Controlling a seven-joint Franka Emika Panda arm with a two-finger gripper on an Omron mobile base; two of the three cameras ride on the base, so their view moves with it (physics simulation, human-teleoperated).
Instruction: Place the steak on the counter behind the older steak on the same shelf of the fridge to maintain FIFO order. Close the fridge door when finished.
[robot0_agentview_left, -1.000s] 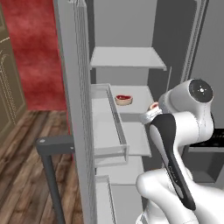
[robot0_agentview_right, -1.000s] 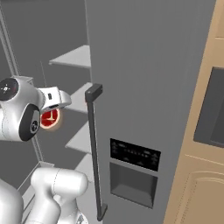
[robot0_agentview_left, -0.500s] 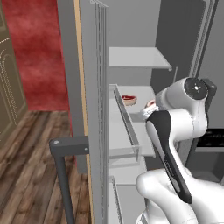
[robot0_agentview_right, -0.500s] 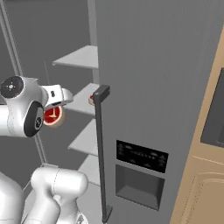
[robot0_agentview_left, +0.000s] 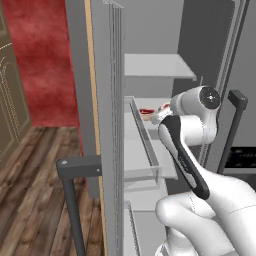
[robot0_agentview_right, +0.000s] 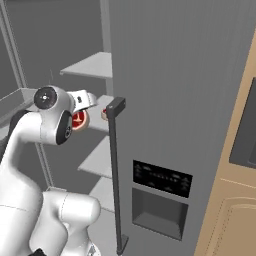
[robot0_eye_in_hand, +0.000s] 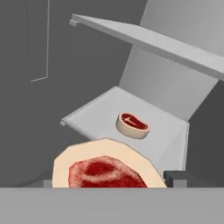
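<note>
transport step, judging by the frames: new steak in the gripper, not yet on the shelf.

- left base view, left to right: fridge door (robot0_agentview_left: 102, 125) stands open edge-on in the left-centre, dark handle at lower left. the older steak (robot0_agentview_left: 146, 112) sits on the middle shelf (robot0_agentview_left: 145, 145) at centre. the arm rises from the lower right, its wrist up at centre right, level with that shelf.
- right base view: gripper (robot0_agentview_right: 84, 112) at left-centre, pinching the steak (robot0_agentview_right: 77, 120), red face toward the camera, ahead of the shelf edge. the other door (robot0_agentview_right: 180, 100) fills the right.
- hand view: carried steak big at bottom centre, between the finger tips (robot0_eye_in_hand: 175, 177). older steak mid-frame, about the middle of the shelf, well apart from the carried one, with bare shelf beyond it up to the back wall.

next move, my read: carry the steak up and over the older one, set it down in that back strip, let go, back out, then swing the door shut. risk: bumping the older steak on the way.
</note>
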